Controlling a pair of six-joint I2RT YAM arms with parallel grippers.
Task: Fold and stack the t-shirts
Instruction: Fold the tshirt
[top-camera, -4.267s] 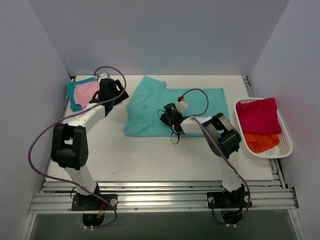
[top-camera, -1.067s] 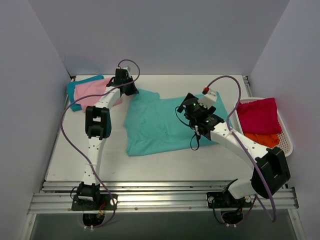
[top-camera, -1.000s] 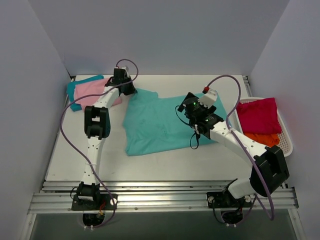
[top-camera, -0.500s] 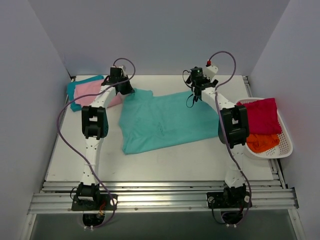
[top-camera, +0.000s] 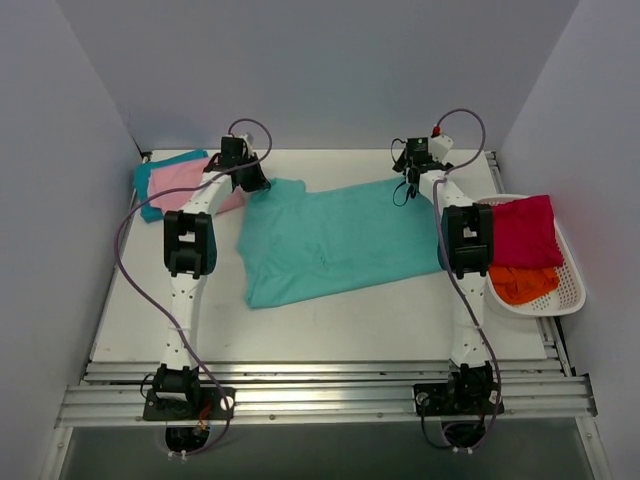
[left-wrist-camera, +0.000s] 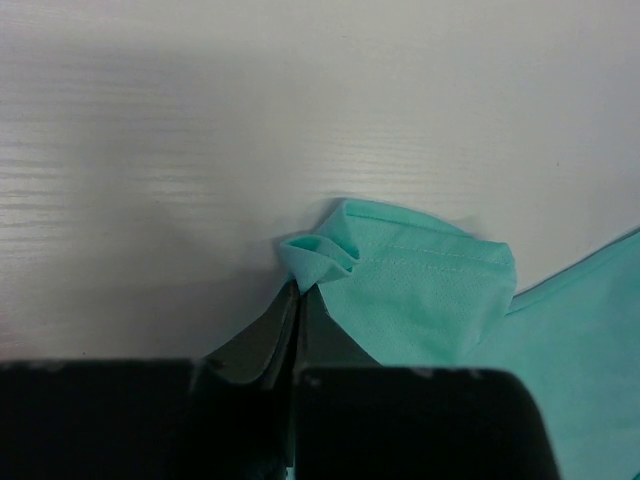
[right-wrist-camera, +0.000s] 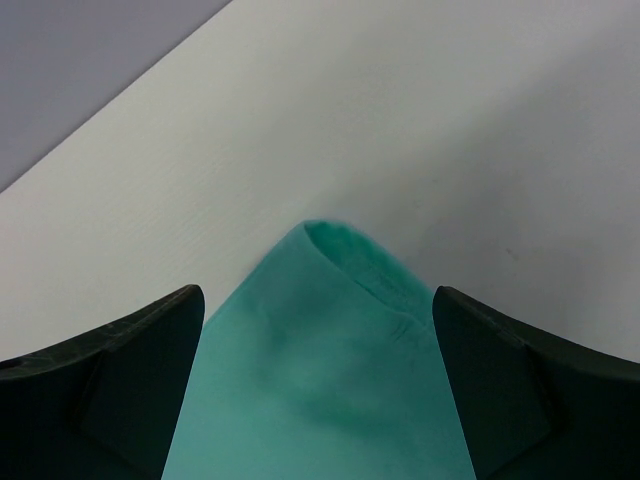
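Both arms at full reach toward the far side of the table (top-camera: 330, 325).

Left arm (top-camera: 188, 245): runs almost straight from its base at the near edge to the far left. Wrist turned in toward the middle. Left gripper (left-wrist-camera: 298, 292) low against the tabletop, fingers pressed together on a small bunched fold at the hem of the mint green tee (top-camera: 335, 240). The pinched cloth puckers just ahead of the fingertips, and a sleeve-like flap spreads to one side of it.

Right arm (top-camera: 462, 240): likewise stretched long, elbow link lying beside the basket (top-camera: 572, 290), wrist at the far right corner of the same tee. Right gripper (right-wrist-camera: 318, 300) has its fingers spread wide. A point of mint cloth lies flat on the table between them, touching neither finger as far as the wrist view shows.

The mint green tee lies spread across the far middle of the table, between the two grippers, its near-left edge hanging lower than the right.

Pale pink tee (top-camera: 180, 183): folded, resting on the teal blue tee (top-camera: 146, 190) at the far left corner, just beside the left gripper.

Crimson tee (top-camera: 518, 230) and orange tee (top-camera: 522, 284): bundled in the white basket at the right edge, crimson at the far end, orange nearer.
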